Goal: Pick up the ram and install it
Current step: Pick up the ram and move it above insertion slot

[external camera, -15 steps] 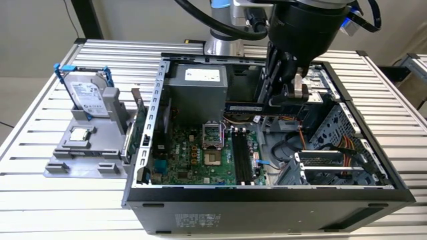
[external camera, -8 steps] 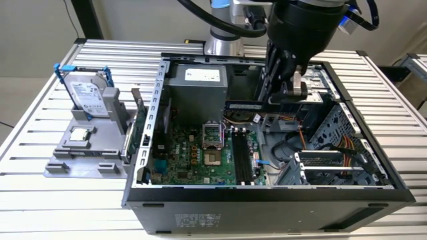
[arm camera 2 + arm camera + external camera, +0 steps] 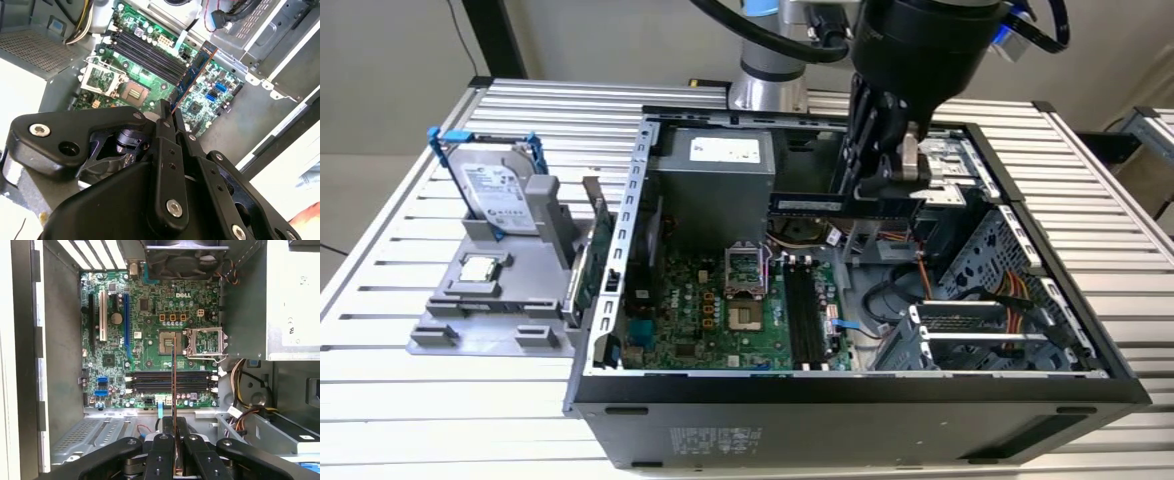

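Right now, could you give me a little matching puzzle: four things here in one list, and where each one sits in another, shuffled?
Things
1. ram
2. hard drive
3. processor chip
4. memory slots

Places
A. upright in the grey stand, outside the case
B. clamped in the gripper, above the motherboard
C. empty, on the motherboard
D. flat on the grey stand

Pairs: 1-B, 2-A, 3-D, 4-C
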`<state>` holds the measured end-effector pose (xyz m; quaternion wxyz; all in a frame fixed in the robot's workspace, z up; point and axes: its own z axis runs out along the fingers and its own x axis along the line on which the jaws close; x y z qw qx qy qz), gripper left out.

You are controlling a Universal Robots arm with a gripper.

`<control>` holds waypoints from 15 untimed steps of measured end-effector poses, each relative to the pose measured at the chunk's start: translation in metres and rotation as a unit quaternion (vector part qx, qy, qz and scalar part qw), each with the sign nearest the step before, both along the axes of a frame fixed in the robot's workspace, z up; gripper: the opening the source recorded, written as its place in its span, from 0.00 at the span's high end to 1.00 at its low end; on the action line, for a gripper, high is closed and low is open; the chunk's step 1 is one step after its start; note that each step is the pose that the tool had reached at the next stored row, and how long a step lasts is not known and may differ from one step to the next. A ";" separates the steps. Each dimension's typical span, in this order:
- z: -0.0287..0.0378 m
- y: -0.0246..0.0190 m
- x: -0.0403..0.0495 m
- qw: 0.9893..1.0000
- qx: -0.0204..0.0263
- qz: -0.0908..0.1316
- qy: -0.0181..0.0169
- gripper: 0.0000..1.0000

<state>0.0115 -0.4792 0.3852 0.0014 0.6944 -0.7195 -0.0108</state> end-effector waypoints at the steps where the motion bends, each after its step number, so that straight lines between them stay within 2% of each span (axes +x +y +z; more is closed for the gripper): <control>1: 0.0000 0.0012 0.0000 1.000 0.000 0.000 0.000 1.00; 15: -0.0001 0.0157 0.0000 1.000 0.000 0.000 0.000 1.00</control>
